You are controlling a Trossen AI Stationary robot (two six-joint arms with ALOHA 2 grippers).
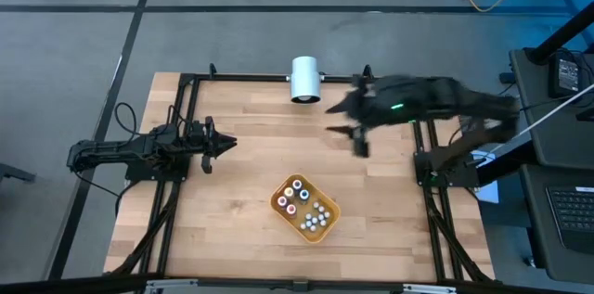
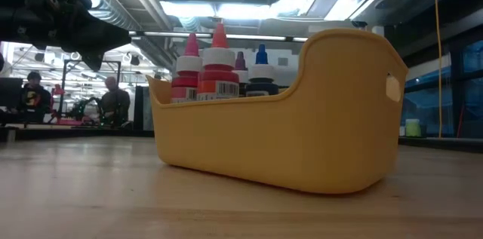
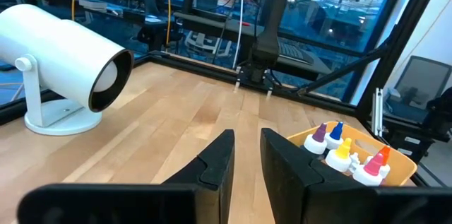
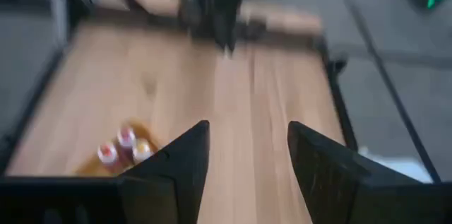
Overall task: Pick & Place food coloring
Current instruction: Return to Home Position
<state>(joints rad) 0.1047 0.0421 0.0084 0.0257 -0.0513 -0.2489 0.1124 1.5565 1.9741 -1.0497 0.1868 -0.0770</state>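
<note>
The food coloring bottles (image 1: pixel 303 209) stand upright in the orange tray (image 1: pixel 281 203) near the table's near edge; in the low view their pink, red and blue tops (image 2: pixel 219 47) rise above the tray wall (image 2: pixel 302 141). The left wrist view shows them (image 3: pixel 346 155) in the tray too. My right gripper (image 1: pixel 357 138) hangs blurred above the table's far right part, open, holding nothing (image 4: pixel 247 146). My left gripper (image 1: pixel 223 143) waits at the left side, its fingers (image 3: pixel 247 155) a narrow gap apart, empty.
A big white cylinder on a stand (image 1: pixel 304 79) sits at the table's far edge, also seen in the left wrist view (image 3: pixel 63 61). Black frame rails (image 1: pixel 190 118) run along the table's left, far and right sides. Bare wood (image 1: pixel 269 136) lies between the arms.
</note>
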